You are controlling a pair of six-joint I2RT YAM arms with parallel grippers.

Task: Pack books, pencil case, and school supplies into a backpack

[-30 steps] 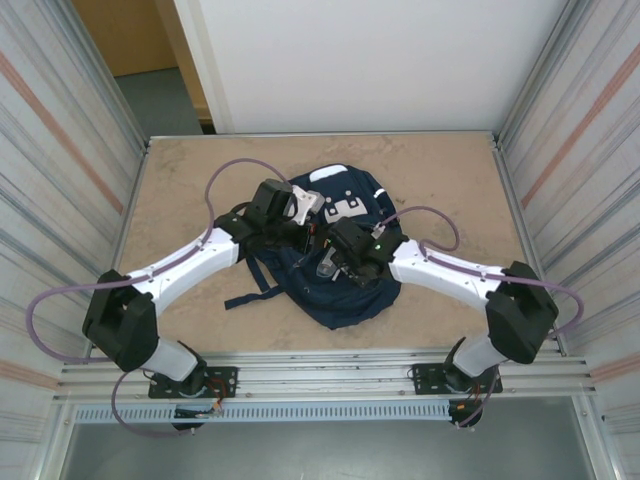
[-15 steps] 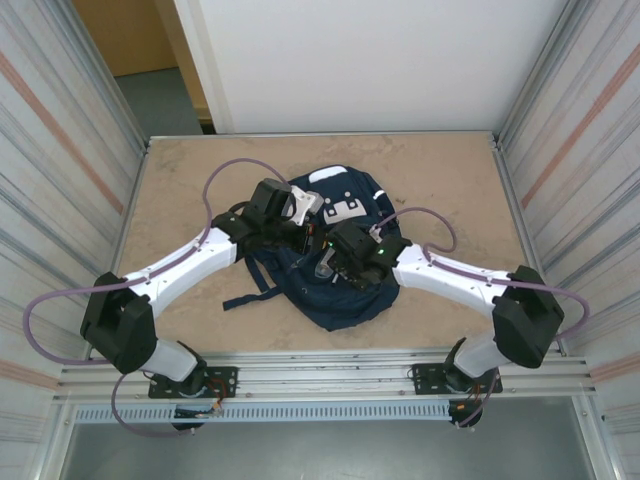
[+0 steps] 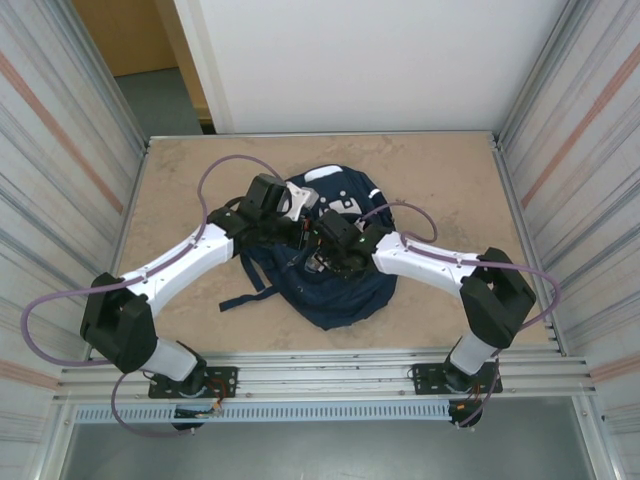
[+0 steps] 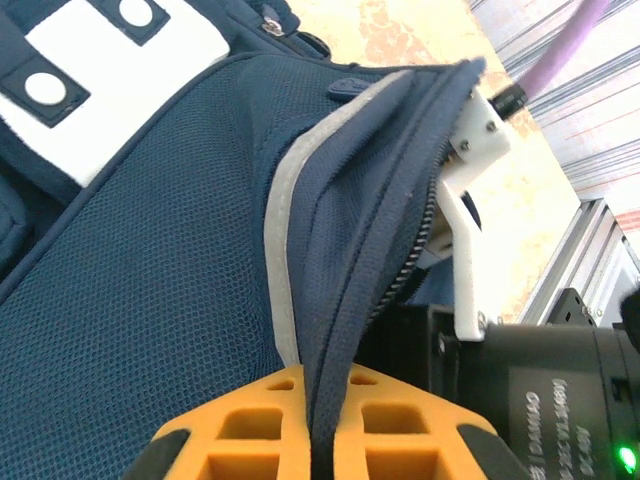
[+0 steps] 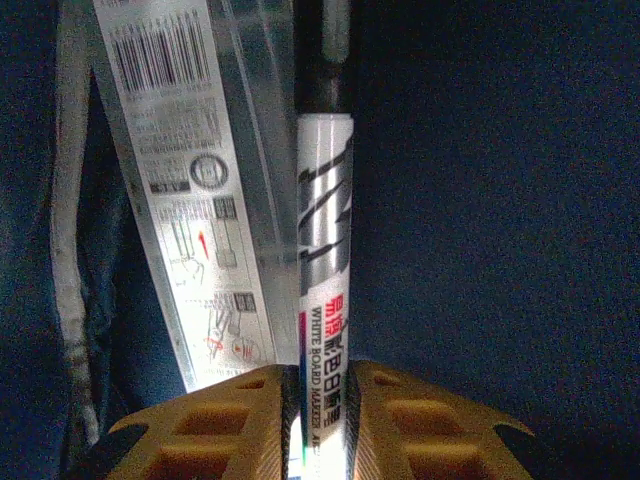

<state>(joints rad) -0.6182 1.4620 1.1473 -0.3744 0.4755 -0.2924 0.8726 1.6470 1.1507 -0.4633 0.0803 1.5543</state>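
Tan tabletop (image 3: 455,175), ribbed metal walls (image 3: 50,170) (both sides)

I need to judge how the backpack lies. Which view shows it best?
Top external: the backpack shows in nearly full outline, straps included. Left wrist gives a close-up of its zip edge pinched in the left hand; right wrist, dark navy fabric beside the marker.

white arms (image 3: 185,262) with black joints (image 3: 120,325), looping purple cables (image 3: 232,160) and orange latticed claw fingers (image 4: 240,425).
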